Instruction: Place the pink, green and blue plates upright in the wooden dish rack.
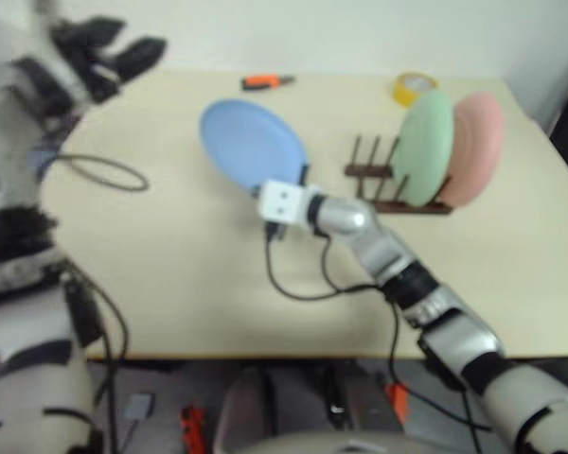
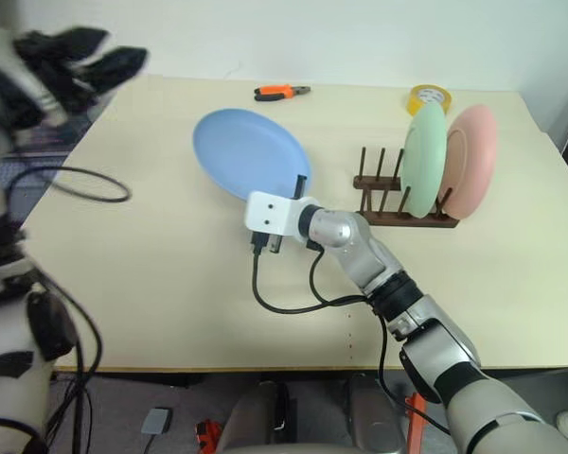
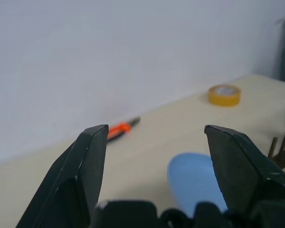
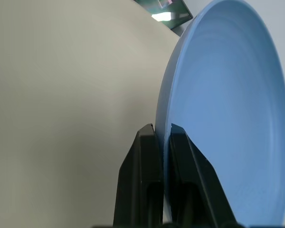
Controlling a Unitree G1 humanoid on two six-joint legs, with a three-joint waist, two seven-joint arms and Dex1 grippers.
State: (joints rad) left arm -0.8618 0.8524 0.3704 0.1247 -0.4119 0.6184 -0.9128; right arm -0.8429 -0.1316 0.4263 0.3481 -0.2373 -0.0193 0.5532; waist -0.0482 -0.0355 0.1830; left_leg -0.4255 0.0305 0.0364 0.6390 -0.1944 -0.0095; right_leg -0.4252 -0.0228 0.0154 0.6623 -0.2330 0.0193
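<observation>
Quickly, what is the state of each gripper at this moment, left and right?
Left gripper: open, holding nothing.
Right gripper: shut on the rim of the blue plate.

Two head cameras look down from high up, side by side — both see the whole worktop [image 2: 170, 284], the blue plate [image 2: 251, 151] and the wooden dish rack [image 2: 398, 203]. The left wrist camera looks level along its claw [image 3: 154, 156] toward the far wall. The right wrist camera sits very close to the blue plate.
</observation>
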